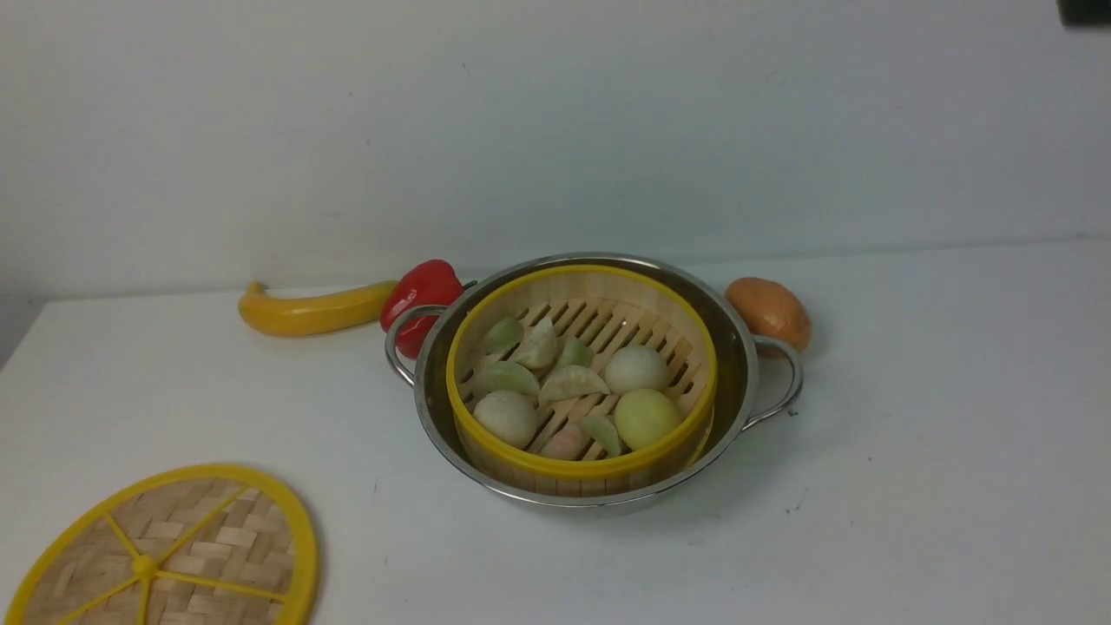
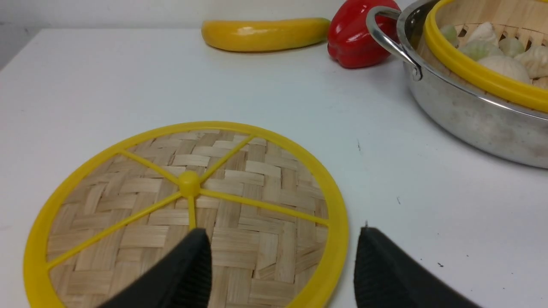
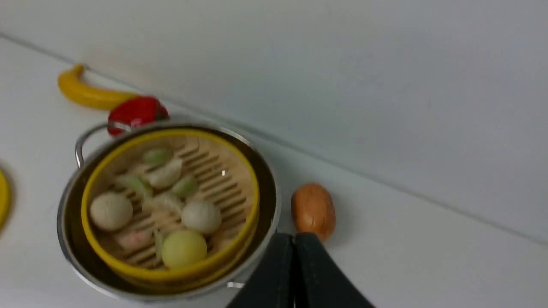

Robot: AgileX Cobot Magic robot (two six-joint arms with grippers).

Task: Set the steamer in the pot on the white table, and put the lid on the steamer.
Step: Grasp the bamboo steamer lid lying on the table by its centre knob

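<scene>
The counter (image 1: 955,434) is carrying everything. The pot (image 1: 748,365) is standing mid-counter, and the steamer (image 1: 580,473) is already sitting inside it, so the first half looks done. The lid (image 1: 200,538) is lying flat on the counter, well apart from the pot, toward the robot's left. The step in hand is judged to be the lid pickup.

The left hand (image 2: 282,239) is hanging released just above the lid's near edge, one finger over the weave and the other outside the rim. The next move is probably calling for a descent that straddles the rim, a firm close, then a level carry to the steamer. The right hand (image 3: 294,238) is moving fast, clenched on nothing, high up and well to the pot's right.

In the front view a bit of the right gripper is showing, and the frame is cutting off the lid's near part. The right wrist view is blurring. The pot's handle is partly hiding the pepper (image 1: 423,291).
</scene>
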